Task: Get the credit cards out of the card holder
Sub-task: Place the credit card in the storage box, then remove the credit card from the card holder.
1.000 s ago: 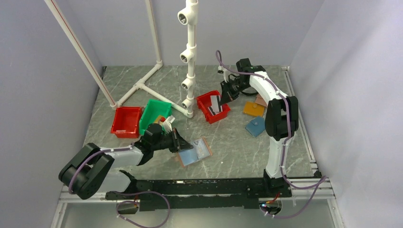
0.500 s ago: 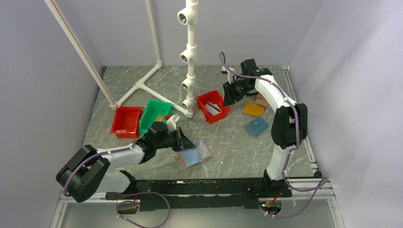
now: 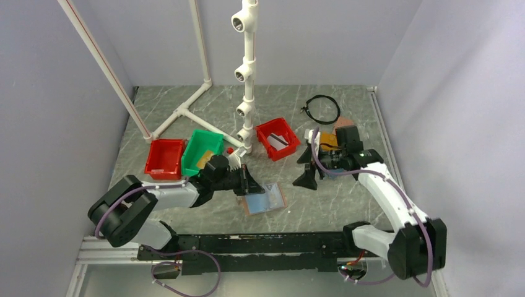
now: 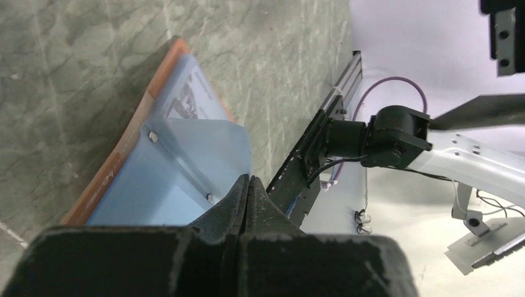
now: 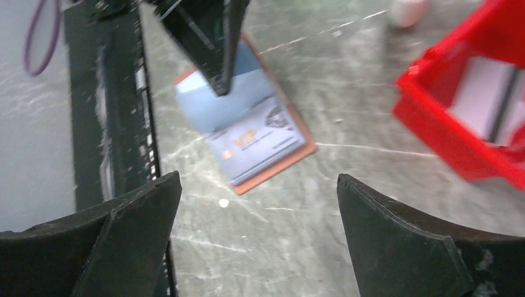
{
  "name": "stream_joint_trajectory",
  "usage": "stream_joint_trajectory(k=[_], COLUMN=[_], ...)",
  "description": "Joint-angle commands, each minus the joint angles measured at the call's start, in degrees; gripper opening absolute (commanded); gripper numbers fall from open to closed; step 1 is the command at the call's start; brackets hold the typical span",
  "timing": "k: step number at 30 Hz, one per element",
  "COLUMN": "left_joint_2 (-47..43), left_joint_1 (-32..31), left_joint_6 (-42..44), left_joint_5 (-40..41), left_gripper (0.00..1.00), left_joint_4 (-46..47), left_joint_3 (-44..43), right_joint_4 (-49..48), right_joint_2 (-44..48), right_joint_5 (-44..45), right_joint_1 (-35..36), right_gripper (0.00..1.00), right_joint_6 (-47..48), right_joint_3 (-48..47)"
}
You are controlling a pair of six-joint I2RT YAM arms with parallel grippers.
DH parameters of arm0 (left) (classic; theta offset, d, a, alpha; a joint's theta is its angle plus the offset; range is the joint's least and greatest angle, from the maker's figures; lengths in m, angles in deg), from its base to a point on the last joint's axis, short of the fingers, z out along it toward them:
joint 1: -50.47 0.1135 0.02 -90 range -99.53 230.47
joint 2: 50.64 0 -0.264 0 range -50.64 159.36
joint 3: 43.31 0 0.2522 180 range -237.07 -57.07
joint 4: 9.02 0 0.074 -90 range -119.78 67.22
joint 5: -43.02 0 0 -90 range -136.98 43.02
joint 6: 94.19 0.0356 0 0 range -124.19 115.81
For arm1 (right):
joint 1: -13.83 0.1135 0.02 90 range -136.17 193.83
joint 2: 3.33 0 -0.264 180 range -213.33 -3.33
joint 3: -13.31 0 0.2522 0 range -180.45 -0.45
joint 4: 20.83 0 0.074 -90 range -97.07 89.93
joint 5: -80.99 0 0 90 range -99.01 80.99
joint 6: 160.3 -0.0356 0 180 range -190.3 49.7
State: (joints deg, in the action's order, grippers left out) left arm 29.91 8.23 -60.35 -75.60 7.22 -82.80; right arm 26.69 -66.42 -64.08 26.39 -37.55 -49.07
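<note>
The card holder (image 3: 266,199) lies open on the table, pinkish-tan outside with light blue lining (image 4: 179,167). A card printed "VIP" (image 5: 260,143) sits in its right pocket. My left gripper (image 3: 247,180) is shut, its tips (image 4: 249,182) at the lining's near edge, with nothing visible between them. My right gripper (image 3: 307,167) hangs open just right of the holder, and in its wrist view the holder (image 5: 244,127) lies ahead of the wide-apart fingers (image 5: 257,185). White cards with a black stripe (image 5: 504,111) lie in the small red bin (image 3: 267,130).
A green bin (image 3: 197,141) holding a gold-tan piece and a second red bin (image 3: 164,170) stand at the left. A white PVC pipe stand (image 3: 247,93) rises behind. An orange wallet (image 3: 328,141), a brown wallet (image 3: 344,122) and a black cable loop (image 3: 322,109) lie at the back right.
My right gripper let go of a card at the small red bin, opened wide and swung forward to beside the holder. My left gripper slid the holder slightly to the right.
</note>
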Motion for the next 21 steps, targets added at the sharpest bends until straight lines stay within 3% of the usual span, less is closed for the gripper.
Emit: stream_joint_trajectory(k=[1,5,12,21], left_joint_2=[1.0,0.1,-7.1,-25.1], left_joint_1=[-0.3,-0.3,-0.4,-0.3], left_joint_6=[0.8,-0.3,1.5,3.5], left_joint_5=[2.2,9.9,19.0,23.4], left_gripper=[0.00,0.04,0.14,0.38], left_joint_4=[-0.9,-11.1,-28.8,-31.8], left_joint_3=[-0.5,1.5,0.9,3.3], right_joint_4=[2.7,-4.1,-9.1,-9.8], right_joint_2=[-3.8,-2.0,-5.9,-11.2], right_joint_5=[-9.5,-5.2,1.8,7.7], right_joint_1=[1.7,5.3,11.0,14.8], right_gripper=[0.99,0.97,0.74,0.41], right_joint_6=[11.8,10.3,9.0,6.4], right_joint_3=[2.4,6.6,8.5,6.8])
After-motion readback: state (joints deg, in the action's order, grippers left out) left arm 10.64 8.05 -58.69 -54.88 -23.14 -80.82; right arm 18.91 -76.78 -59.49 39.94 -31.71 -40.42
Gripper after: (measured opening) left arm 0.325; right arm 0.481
